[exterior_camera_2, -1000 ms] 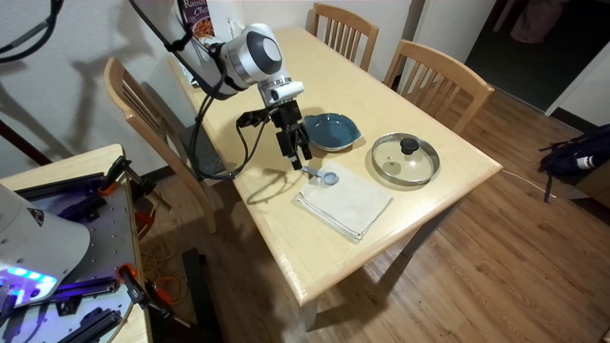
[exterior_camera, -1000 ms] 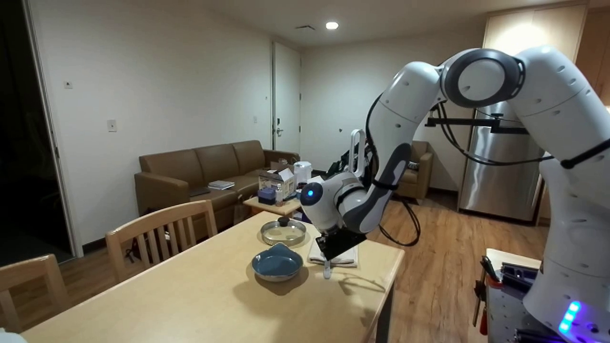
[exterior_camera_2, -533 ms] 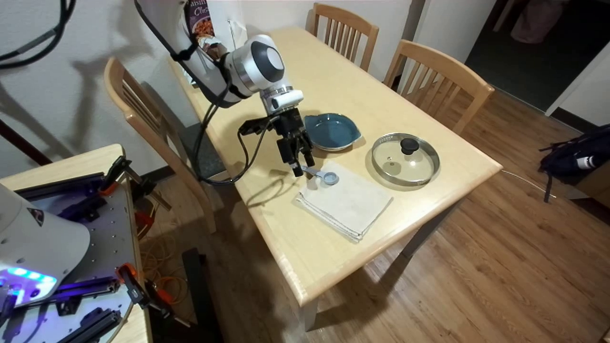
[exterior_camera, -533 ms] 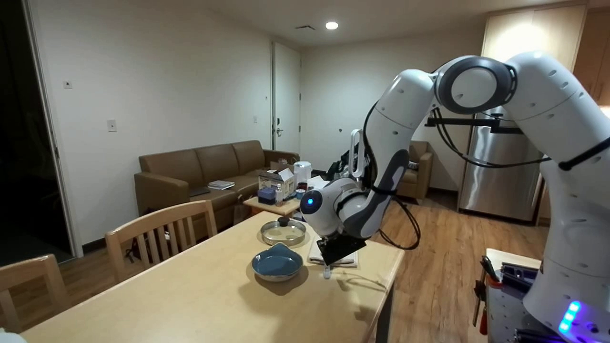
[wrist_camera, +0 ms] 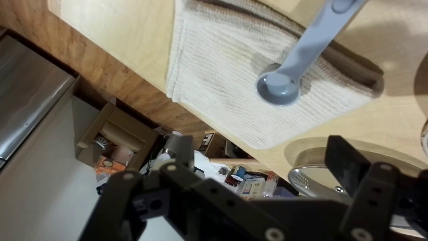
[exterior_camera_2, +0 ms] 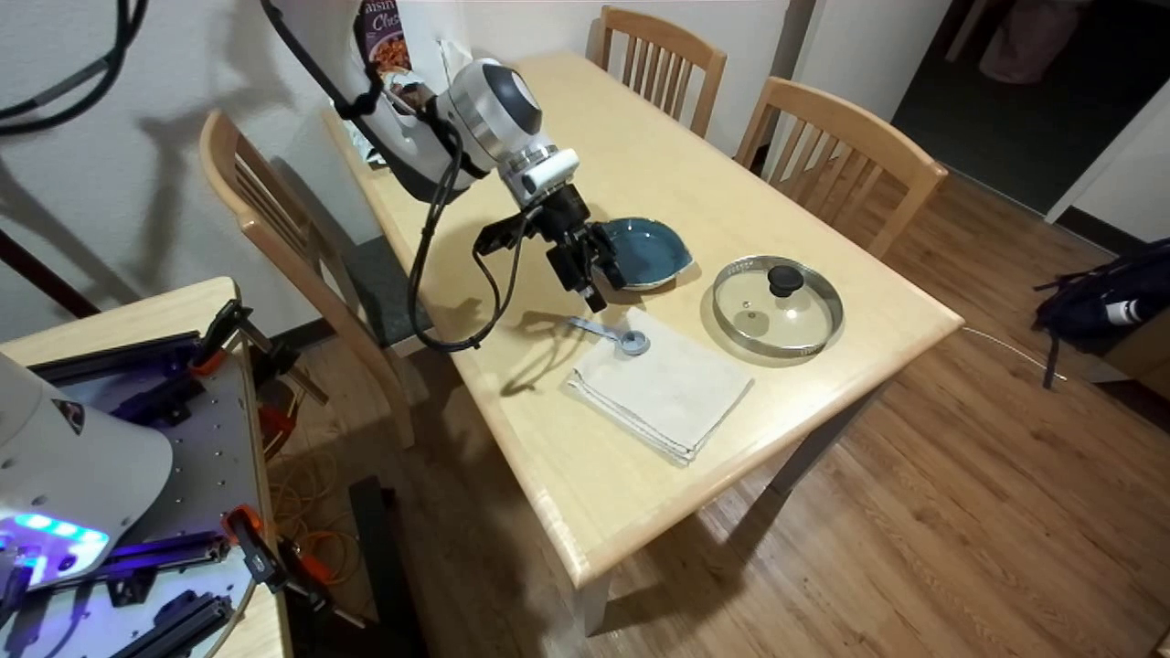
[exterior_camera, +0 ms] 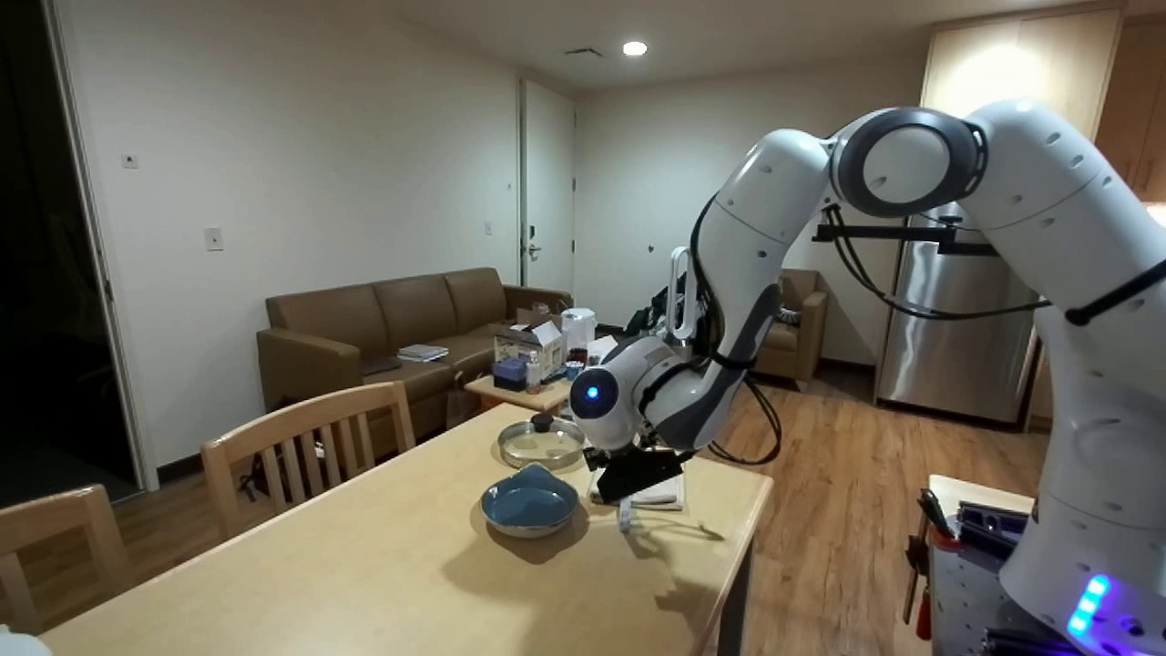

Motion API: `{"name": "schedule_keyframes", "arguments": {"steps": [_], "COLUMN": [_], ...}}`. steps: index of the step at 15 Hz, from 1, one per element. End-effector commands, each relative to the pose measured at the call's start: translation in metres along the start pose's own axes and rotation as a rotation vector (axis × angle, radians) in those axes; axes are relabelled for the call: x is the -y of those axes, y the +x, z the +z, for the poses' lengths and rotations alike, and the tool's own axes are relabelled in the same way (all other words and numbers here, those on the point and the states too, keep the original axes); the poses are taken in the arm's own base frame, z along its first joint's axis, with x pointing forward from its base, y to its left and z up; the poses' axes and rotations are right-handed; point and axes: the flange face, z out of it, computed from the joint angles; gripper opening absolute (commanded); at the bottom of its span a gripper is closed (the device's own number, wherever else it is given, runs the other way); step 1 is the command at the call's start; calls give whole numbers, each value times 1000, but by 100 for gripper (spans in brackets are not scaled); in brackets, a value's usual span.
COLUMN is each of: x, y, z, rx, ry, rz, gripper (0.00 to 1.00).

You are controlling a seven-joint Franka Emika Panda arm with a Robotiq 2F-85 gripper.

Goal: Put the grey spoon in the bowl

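Observation:
The grey spoon (exterior_camera_2: 608, 333) lies with its round scoop on a folded cloth and its handle reaching past the cloth's edge. It shows large in the wrist view (wrist_camera: 297, 62), partly cut off at the top, and small in an exterior view (exterior_camera: 625, 516). The blue-grey bowl (exterior_camera_2: 651, 251) stands on the table beside it, upright, with nothing seen inside; it also shows in an exterior view (exterior_camera: 530, 503). My gripper (exterior_camera_2: 605, 288) hangs above the table between spoon and bowl, tilted. In the wrist view the gripper (wrist_camera: 261, 147) is open, its fingers wide apart with nothing between them.
The folded white cloth (exterior_camera_2: 663, 388) lies near the table corner. A glass lid (exterior_camera_2: 777, 306) with a black knob stands beyond it. Wooden chairs (exterior_camera_2: 841, 155) line the table's far side. A cereal box (exterior_camera_2: 388, 41) stands at the back.
The gripper first dropped slightly toward the spoon handle, then swung up toward the bowl and tilted. The handle's end now shows uncovered in an exterior view. Spoon and bowl have not moved.

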Motion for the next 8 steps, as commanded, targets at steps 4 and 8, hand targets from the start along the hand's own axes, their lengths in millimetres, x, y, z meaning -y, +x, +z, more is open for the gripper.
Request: {"name": "schedule_keyframes", "arguments": {"steps": [4,8], "x": [8,43], "y": [-1,-18], "z": [-12,-26], "rx": [71,215], "ry": [7,231], "rz": [-42,-38], "gripper": [100,100]}}
